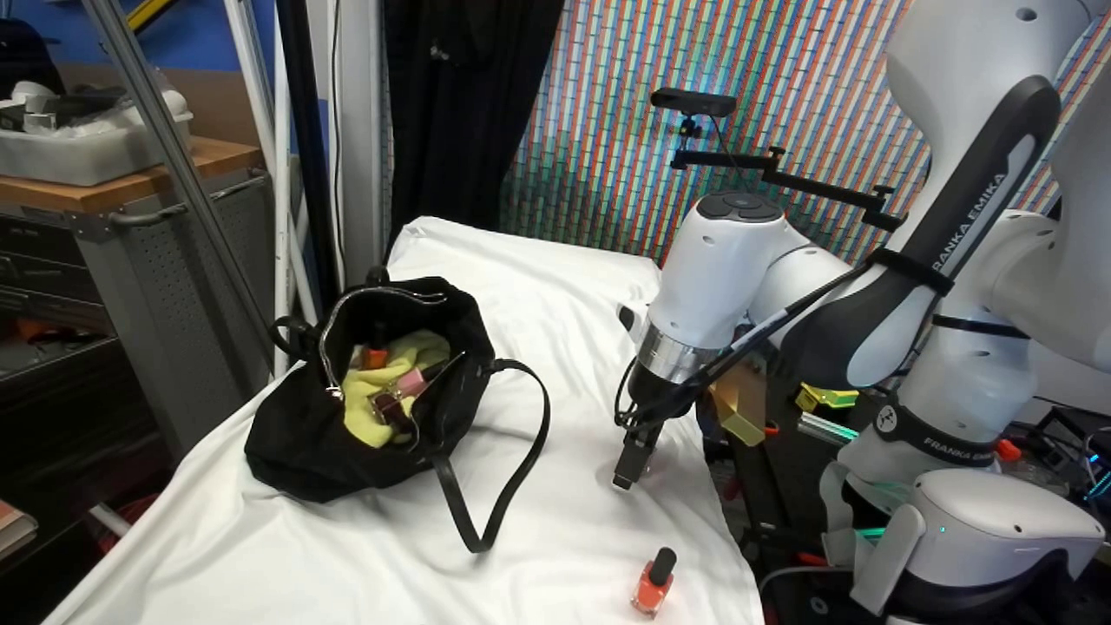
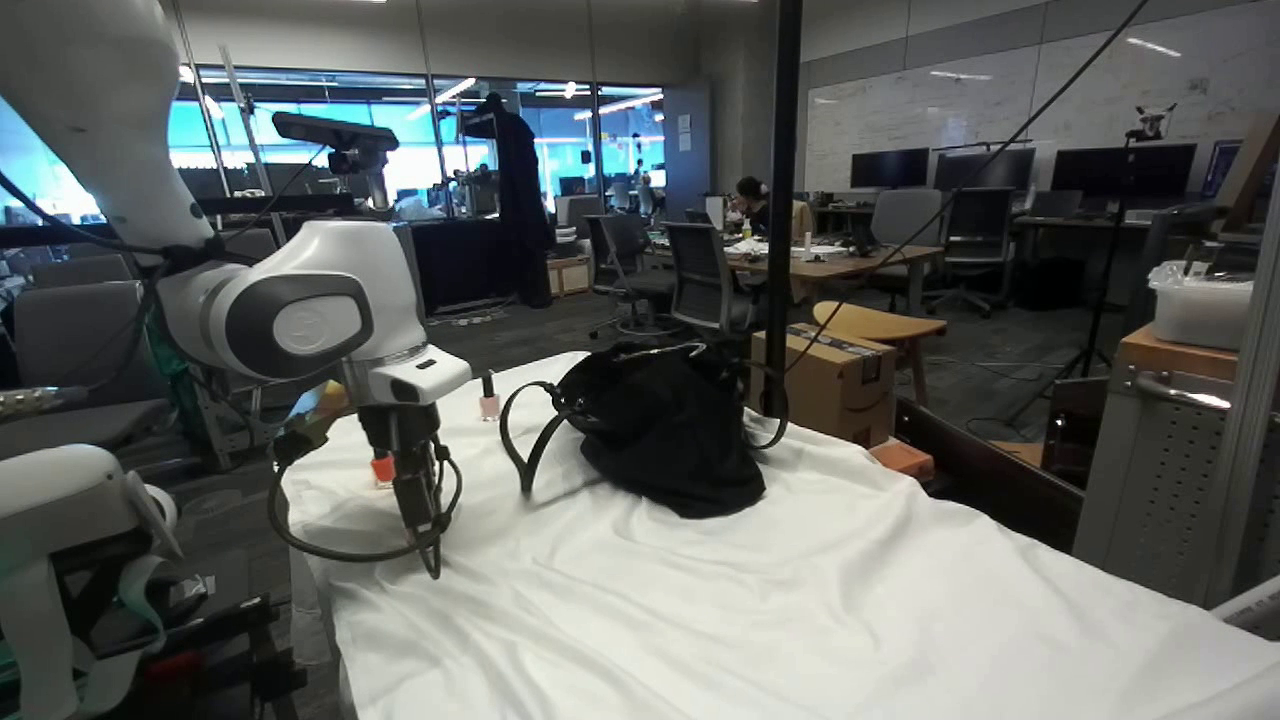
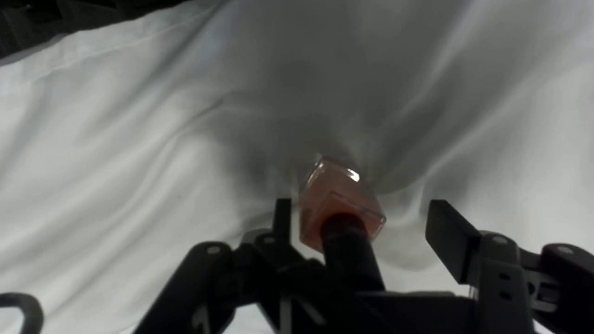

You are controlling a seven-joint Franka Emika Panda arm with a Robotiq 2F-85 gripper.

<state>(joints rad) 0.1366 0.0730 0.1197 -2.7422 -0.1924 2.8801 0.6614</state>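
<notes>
Where two fingers (image 3: pixel 451 239) apart, one bottle (image 3: pixel 341 204).

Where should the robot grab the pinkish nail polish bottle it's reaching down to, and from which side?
Probably by the slim black cap, straight down from above, pinching its sides. The nail polish bottle appears to stand upright, cap pointing into the open end effector. The wider, squarish body sits cornerwise between the jaws, so pinching there might twist it.
</notes>
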